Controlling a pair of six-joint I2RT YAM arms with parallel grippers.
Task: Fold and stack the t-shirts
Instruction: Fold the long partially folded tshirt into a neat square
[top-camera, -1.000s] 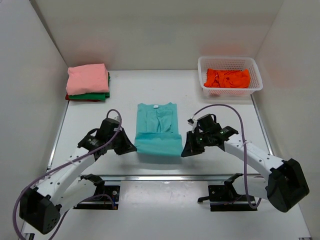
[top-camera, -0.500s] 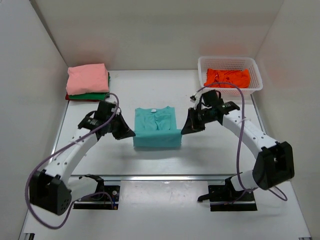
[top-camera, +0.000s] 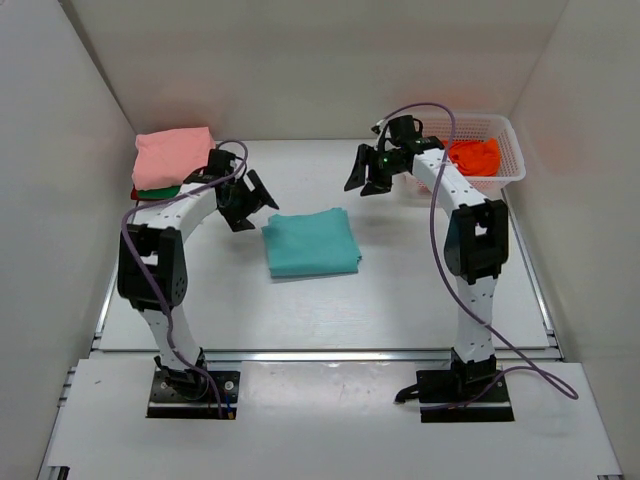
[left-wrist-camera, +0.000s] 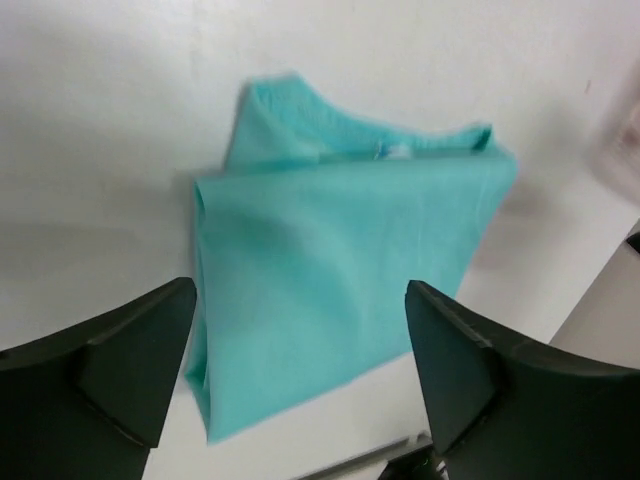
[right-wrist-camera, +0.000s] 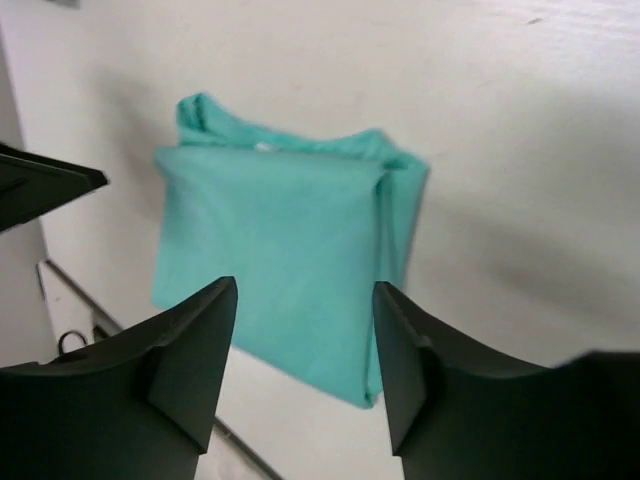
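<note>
Top external: teal t-shirt (top-camera: 311, 242) was seen folded; left gripper (top-camera: 254, 207) and right gripper (top-camera: 362, 186) were spread wide, empty. All layers were judged best pinched together for stacking.

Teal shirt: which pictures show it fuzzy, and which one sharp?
Left wrist view: the teal shirt is soft-edged and blurry. Right wrist view: blurry too, with a grey shadow beside it. Top view: sharp and evenly lit.

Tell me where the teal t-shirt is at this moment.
In the top view the teal t-shirt lies folded mid-table, untouched, just below the left gripper and the right gripper, closer to the left.
</note>
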